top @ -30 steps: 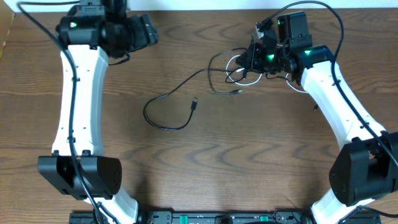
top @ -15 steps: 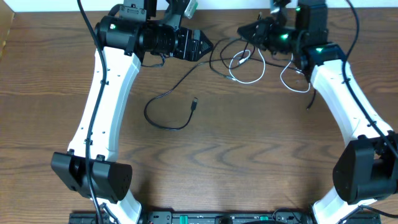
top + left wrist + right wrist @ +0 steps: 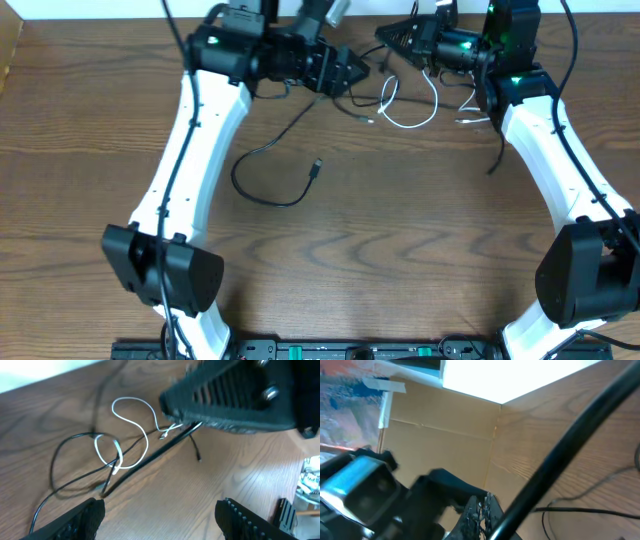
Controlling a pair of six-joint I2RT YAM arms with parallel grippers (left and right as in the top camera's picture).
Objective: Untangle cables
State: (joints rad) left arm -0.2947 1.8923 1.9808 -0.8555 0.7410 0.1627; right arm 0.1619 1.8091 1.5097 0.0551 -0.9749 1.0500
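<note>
The black cable runs from a loop with its plug end at mid-table up to a tangle near the far edge. There it crosses the looped white cable. In the left wrist view the white cable and the black cable lie overlapped on the wood. My right gripper is shut on the cables above the tangle, and its closed fingertips show in its own view. My left gripper is open and empty just left of the tangle, with both fingers apart in its wrist view.
The table's far edge and a white wall run just behind both grippers. A cardboard panel stands at the far left. A thick black arm wire crosses the right wrist view.
My left arm has swung right, up to the tangle. My right gripper has moved toward the far edge, drawing the white loops and the black cable's upper end with it.
</note>
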